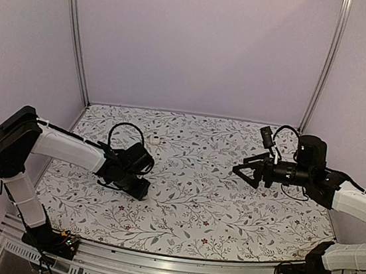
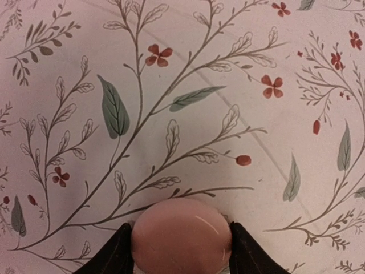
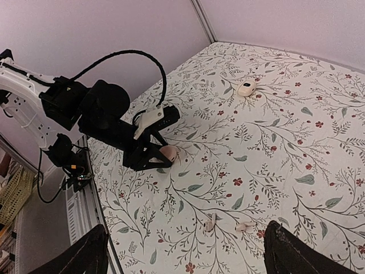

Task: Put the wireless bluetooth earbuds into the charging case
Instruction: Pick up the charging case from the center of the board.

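Charging case (image 2: 181,237): one, pink, clamped between the left jaws. Two earbuds, outside the left wrist view, show in the right's. Right jaws wide apart, empty.

No readable text, labels or numbers anywhere.

White links (image 1: 68,148) and black joints lead to the black left gripper (image 1: 141,191) and right gripper (image 1: 244,175), trailing looped black cables (image 1: 122,129).

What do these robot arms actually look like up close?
The left arm and right arm have white tubular links joined by bulky black joints. The left gripper and right gripper are black, with two wedge-shaped fingers. A black cable loops above each wrist.
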